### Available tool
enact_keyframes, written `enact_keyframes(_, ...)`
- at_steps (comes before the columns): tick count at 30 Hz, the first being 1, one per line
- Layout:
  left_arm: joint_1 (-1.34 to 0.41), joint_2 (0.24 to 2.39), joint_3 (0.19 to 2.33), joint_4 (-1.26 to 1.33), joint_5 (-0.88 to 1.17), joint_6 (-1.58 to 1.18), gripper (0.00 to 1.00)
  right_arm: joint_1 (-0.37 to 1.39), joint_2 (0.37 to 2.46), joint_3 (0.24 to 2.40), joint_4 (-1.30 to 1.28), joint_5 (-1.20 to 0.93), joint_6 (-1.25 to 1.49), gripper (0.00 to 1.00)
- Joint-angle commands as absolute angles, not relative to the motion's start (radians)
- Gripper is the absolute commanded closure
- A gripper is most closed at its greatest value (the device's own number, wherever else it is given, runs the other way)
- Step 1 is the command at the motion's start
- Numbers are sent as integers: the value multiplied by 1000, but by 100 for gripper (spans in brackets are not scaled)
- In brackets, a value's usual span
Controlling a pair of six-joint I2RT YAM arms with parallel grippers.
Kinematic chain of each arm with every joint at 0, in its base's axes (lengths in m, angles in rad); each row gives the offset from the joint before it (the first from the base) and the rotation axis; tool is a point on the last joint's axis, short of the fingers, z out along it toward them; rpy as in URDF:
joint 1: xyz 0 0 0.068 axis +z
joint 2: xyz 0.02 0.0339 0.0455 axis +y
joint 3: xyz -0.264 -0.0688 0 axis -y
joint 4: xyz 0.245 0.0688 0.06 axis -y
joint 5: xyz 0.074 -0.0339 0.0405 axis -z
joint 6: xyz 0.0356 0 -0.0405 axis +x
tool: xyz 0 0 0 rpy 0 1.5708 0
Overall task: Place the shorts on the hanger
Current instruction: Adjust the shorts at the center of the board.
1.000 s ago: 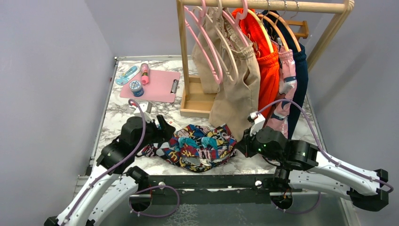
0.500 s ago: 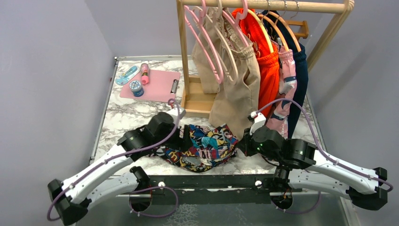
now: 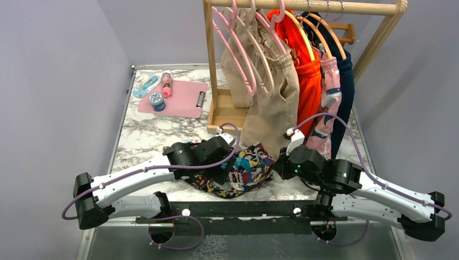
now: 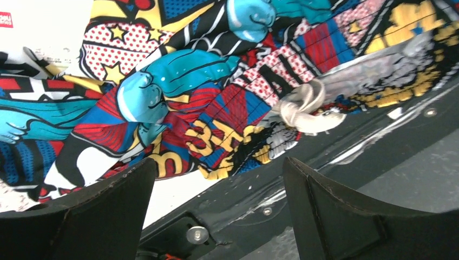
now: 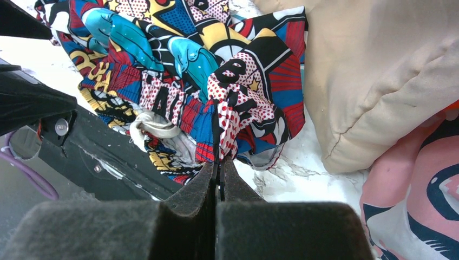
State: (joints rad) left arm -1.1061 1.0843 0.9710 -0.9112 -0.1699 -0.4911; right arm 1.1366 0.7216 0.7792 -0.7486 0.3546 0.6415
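Right wrist view: right gripper (image 5: 219, 172) pinches a sliver of comic-print fabric shorts (image 5: 162, 65) (left gripper (image 4: 216, 165) gapes empty), so lifting could slip it free.

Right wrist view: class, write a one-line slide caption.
Right gripper, fingers shut, pinches a fold of the comic-print shorts beside the beige shorts.

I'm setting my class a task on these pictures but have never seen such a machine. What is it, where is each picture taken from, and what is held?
Two robot arms are bolted at the near edge of a marble table. One picture looks down from above and behind; the others come from wrist cameras. Comic-print shorts lie crumpled on the table, before a wooden rack of clothes. The right hand is shut, pinching the shorts. The left hand hangs open over them, empty.
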Motion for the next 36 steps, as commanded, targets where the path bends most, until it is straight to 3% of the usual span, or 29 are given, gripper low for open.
enact_keyframes(1,-1126,1146,980,-1022,-236,-476,11,1132,712,797,-727,389,623,99)
enact_keyframes(14,-1128,1294,987,-1009,-222,-379,22,1132,707,796,-709,384,612,99)
enact_keyframes(20,-1128,1365,1013,-988,-215,-323,33,1132,693,787,-698,382,614,99)
enact_keyframes(26,-1128,1437,1027,-987,-236,-277,58,1131,681,790,-701,374,612,99)
enact_keyframes(32,-1125,1416,1046,-992,-293,-293,100,1131,659,789,-706,367,621,99)
enact_keyframes(36,-1074,1304,1091,-1006,-434,-346,100,1132,662,793,-694,369,624,99)
